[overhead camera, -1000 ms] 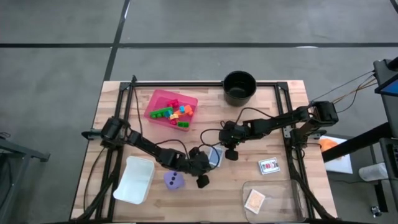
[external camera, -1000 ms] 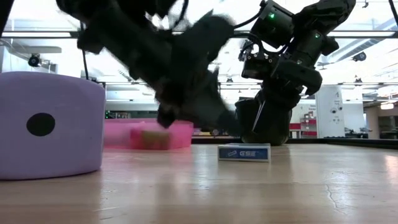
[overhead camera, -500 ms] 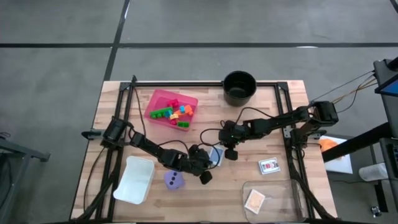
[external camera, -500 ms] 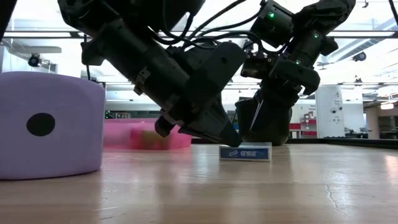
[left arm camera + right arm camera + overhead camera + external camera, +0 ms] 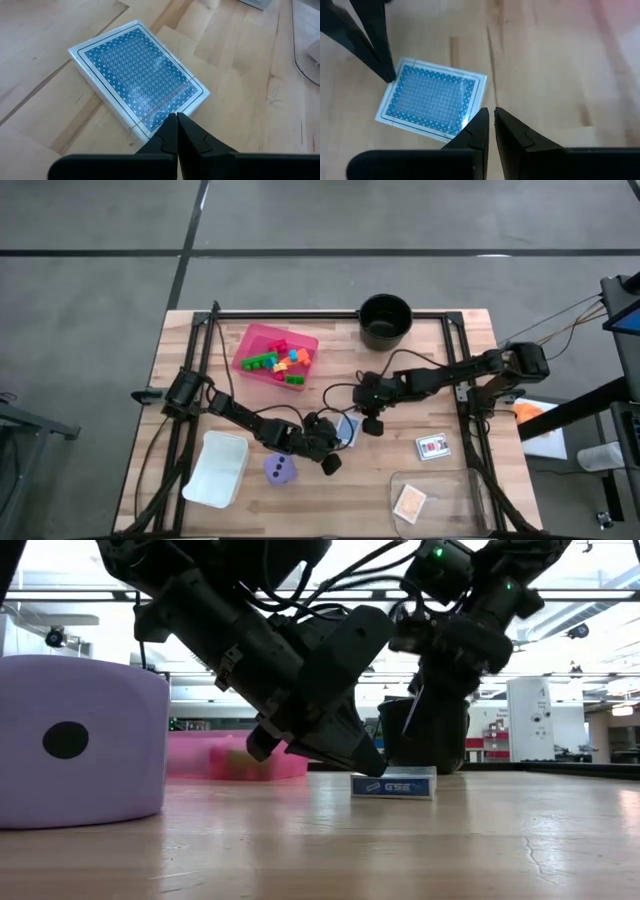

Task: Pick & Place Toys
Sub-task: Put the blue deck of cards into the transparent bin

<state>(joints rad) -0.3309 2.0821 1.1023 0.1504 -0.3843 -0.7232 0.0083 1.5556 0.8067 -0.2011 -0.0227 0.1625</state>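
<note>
Die [image 5: 80,740], purple w/ one dark dot, fills the left foreground of the low view; in the high view it sits lower centre, just left of the left arm's wrist. Card deck [image 5: 139,85], blue-backed, lies flat on the wooden table [image 5: 470,360] at frame centre in the high view, between both arms' tips. Left gripper [image 5: 177,119], fingers pressed together, has its tip at the deck's near edge in its wrist view; low view shows that tip down at the deck's left end, at tabletop level. Right gripper [image 5: 490,113], fingers nearly together w/ only a thin slit between them and holding nothing, points at the deck's opposite edge; can't tell if it touches. White-red card [image 5: 432,447] lies right of centre, orange card [image 5: 409,502] at lower right inside a clear tray [image 5: 455,480]. White tray [image 5: 217,468] sits lower left. Farther back, bricks [image 5: 280,361] in green, red, orange and yellow are piled in the pink tray [image 5: 252,340], upper left of centre. Black pot [image 5: 385,320] stands at the table's top edge.
</note>
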